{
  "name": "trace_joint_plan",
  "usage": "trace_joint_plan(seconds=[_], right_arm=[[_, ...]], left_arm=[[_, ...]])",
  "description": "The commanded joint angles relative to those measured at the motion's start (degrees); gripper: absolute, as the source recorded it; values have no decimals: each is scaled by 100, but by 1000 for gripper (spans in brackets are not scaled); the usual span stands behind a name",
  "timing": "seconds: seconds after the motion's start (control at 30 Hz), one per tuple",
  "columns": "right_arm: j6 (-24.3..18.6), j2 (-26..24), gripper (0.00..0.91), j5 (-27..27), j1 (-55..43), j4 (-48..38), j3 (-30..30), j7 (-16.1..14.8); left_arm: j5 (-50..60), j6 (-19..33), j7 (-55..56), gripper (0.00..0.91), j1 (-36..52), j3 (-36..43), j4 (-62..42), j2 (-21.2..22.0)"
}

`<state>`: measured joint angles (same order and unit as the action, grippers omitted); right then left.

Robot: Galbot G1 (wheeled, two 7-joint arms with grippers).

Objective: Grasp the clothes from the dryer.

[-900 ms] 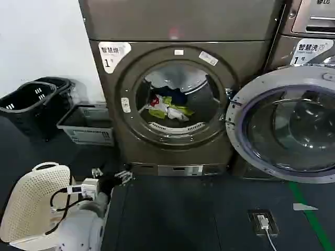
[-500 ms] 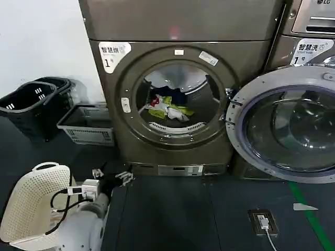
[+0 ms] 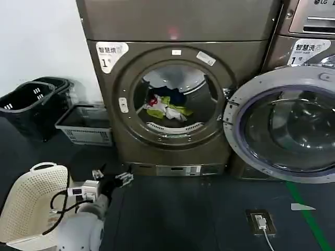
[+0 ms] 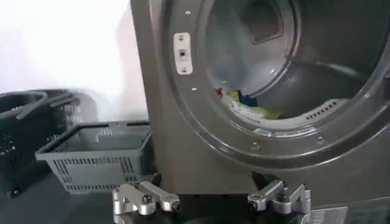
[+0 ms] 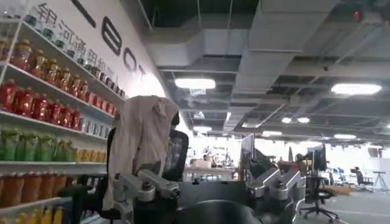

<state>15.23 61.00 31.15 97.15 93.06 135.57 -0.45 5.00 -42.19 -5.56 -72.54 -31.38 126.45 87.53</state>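
**Left claw spread wide and empty below the open dryer**

The left gripper (image 3: 111, 178) is seen low at 7 o'clock in the head view, spread wide with nothing held. At its 1 o'clock stands the dryer (image 3: 172, 31), its glass door (image 3: 280, 125) swung out toward 3 o'clock. The clothes (image 3: 165, 107) are heaped inside the drum. The right gripper (image 5: 207, 182) is likewise spread wide, pointed at a room with shelves (image 5: 36, 115).

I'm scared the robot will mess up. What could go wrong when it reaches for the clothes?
The left claw is open, low in front of the dryer, below the porthole, so it might bump the rim going in. The clothes are a loose heap deep in the drum, so it might grab only one piece. The open door stands close on the right.
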Motion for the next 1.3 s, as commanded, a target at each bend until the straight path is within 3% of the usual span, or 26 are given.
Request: trace_joint_plan(seconds=[0.03, 1.3], right_arm=[[-9, 4, 907, 28, -8, -7, -17, 65], [77, 12, 907, 50, -27, -39, -34, 137]], left_arm=[[-15, -281, 9, 907, 0, 13, -7, 4], [3, -281, -3, 907, 9, 41, 4, -40]])
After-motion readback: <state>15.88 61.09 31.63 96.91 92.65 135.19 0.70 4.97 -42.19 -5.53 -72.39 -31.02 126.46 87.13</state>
